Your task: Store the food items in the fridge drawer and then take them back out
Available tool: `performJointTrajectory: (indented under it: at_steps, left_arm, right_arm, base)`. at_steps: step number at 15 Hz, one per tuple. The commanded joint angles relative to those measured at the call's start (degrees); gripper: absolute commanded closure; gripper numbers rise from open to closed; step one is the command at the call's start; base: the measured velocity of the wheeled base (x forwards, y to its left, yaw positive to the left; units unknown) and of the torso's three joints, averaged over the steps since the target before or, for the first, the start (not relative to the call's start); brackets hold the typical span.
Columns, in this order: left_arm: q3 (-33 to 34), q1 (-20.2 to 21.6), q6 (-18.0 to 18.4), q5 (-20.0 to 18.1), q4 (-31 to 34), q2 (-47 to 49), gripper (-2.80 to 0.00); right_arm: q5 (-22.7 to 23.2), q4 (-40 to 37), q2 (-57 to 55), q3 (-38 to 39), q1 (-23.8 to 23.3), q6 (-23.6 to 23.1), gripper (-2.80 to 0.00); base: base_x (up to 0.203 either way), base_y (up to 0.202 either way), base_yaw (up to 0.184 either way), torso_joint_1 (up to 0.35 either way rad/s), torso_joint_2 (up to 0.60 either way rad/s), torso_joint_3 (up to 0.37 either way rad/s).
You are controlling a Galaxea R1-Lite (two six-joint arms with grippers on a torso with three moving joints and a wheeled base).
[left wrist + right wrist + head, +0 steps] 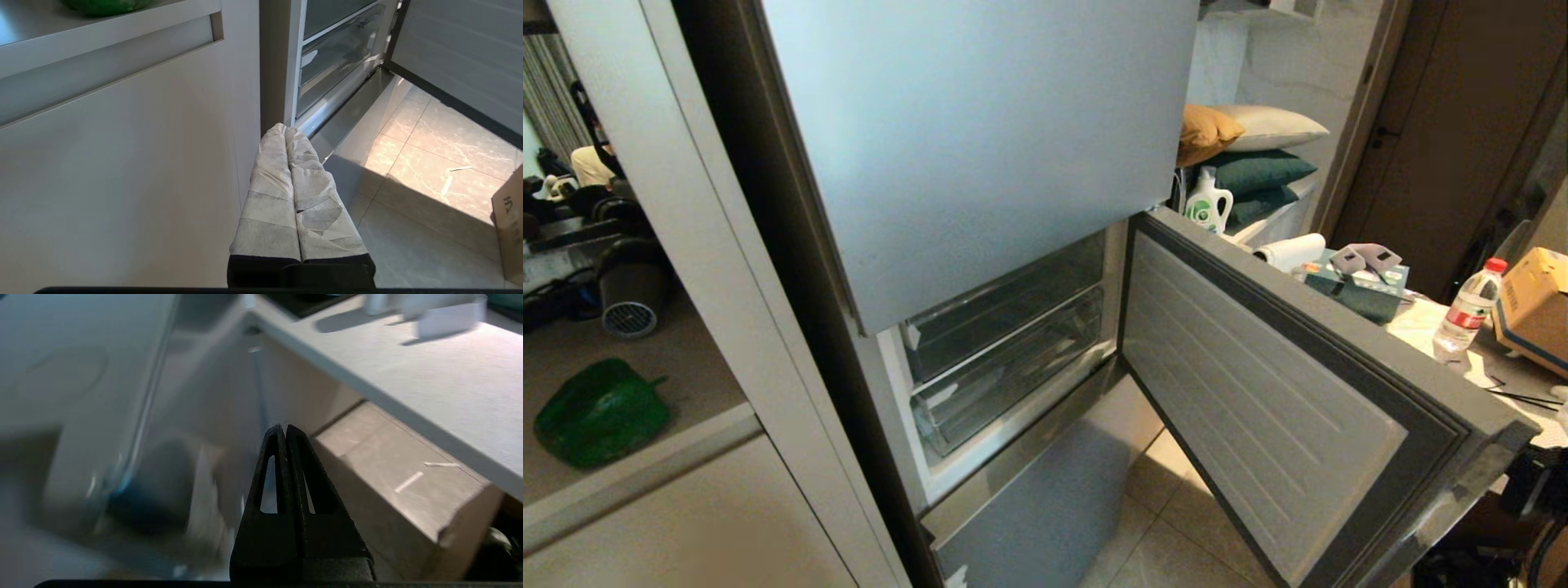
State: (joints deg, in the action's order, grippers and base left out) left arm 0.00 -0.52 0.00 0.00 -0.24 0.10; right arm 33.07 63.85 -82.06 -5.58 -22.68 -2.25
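The fridge drawer (1013,371) is seen pushed in; bell pepper (600,412) lies at nine o'clock. Both the left gripper (286,130) and the right gripper (284,428) are pressed closed, empty.

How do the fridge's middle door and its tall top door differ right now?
The middle door is swung wide open, showing its pale ribbed inner lining and dark gasket; the tall top door shows only its smooth blue-grey front. The middle door exposes the see-through drawers behind it; the top door covers its own section. The top door looks larger. Both belong to the same matte blue-grey fridge.
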Motion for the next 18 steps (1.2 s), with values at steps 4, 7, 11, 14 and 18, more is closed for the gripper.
performJointTrajectory:
  at_steps: [4,7,11,14,18]
  left_arm:
    - [0.0,0.0,0.0,0.0,0.0,0.1,0.0]
    - [0.0,0.0,0.0,0.0,0.0,0.1,0.0]
    - [0.0,0.0,0.0,0.0,0.0,0.1,0.0]
    - [0.0,0.0,0.0,0.0,0.0,0.1,0.0]
    - [0.0,0.0,0.0,0.0,0.0,0.1,0.0]
  right_arm:
    - [-0.1,0.4,7.8,5.5,12.4,-0.2,0.0]
    - [-1.0,0.4,8.5,5.3,23.4,1.5,0.0]
    - [-14.1,0.3,2.6,-2.3,40.5,5.6,0.0]
    - [-19.3,0.4,-8.3,-11.2,44.7,7.6,0.0]
    - [-20.9,0.3,-21.5,-23.8,47.3,7.8,0.0]
  base:
    - [0.0,0.0,0.0,0.0,0.0,0.0]
    - [0.0,0.0,0.0,0.0,0.0,0.0]
    - [0.0,0.0,0.0,0.0,0.0,0.0]
    - [0.0,0.0,0.0,0.0,0.0,0.0]
    - [0.0,0.0,0.0,0.0,0.0,0.0]
